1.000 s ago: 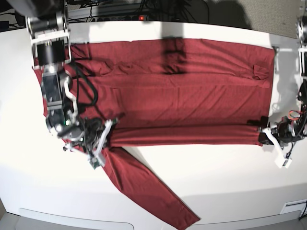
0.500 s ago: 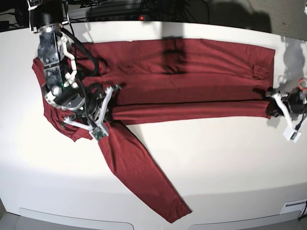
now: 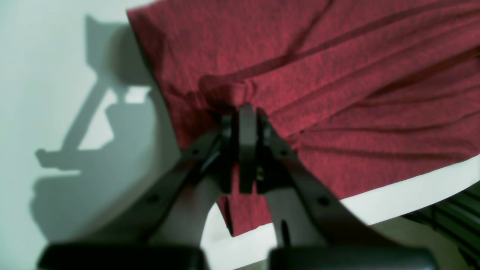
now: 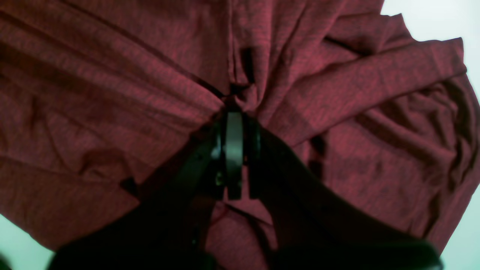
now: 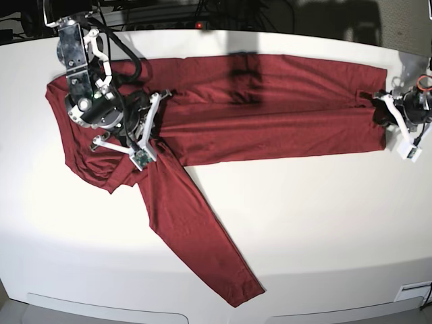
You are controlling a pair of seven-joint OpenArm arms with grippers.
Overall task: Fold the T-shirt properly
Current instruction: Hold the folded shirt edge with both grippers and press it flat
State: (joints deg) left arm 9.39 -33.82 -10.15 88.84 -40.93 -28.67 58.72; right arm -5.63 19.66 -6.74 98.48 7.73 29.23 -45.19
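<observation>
While pinched both ends: T-shirt (image 5: 270, 115)

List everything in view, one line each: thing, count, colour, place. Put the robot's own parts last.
T-shirt: one, dark red, spread across the far half of the table, folded lengthwise, one long sleeve trailing toward the near edge.
Table: one, white, under everything.
Cables: several, dark, behind the table's far edge.
Right gripper: one, black and white, base view's left, jaws shut on the T-shirt near the shoulder.
Left gripper: one, black and white, base view's right, jaws shut on the T-shirt at the hem end.
</observation>
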